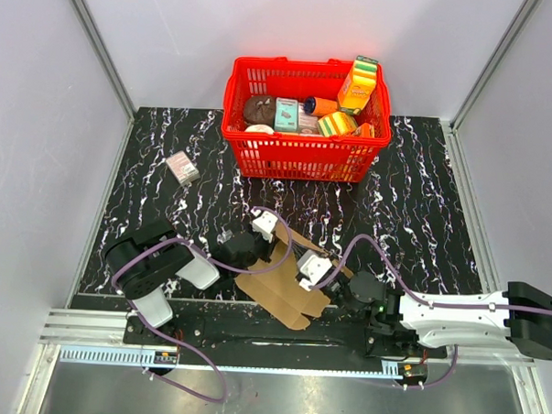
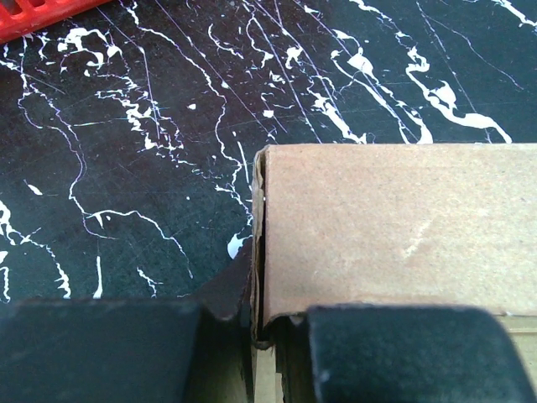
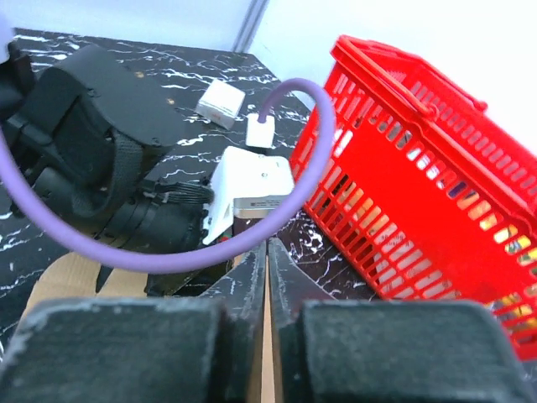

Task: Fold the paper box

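I see the paper box [image 1: 284, 288] lying on the desk [image 1: 422, 223] near its front edge, right between my two arms. My left pincer [image 2: 254, 317] is clenched on a bent-up edge of the box, where the card looks doubled over. My right pincer [image 3: 267, 277] is squeezed nearly tight, and a thin strip of brown card shows between its fingers, so I think it grips the box too. From above, most of the box looks flat, with flaps sticking out toward me. So I think the job has only just begun: one side is bent up, and the other sides, flaps and tabs are not yet folded or tucked in. The desk is black with white wiggly lines, like marble. A full red basket [image 1: 301, 162] sits at the back, well apart from the box, and a small pinkish box [image 1: 182, 168] lies off to the left. Plain pale walls stand all around.
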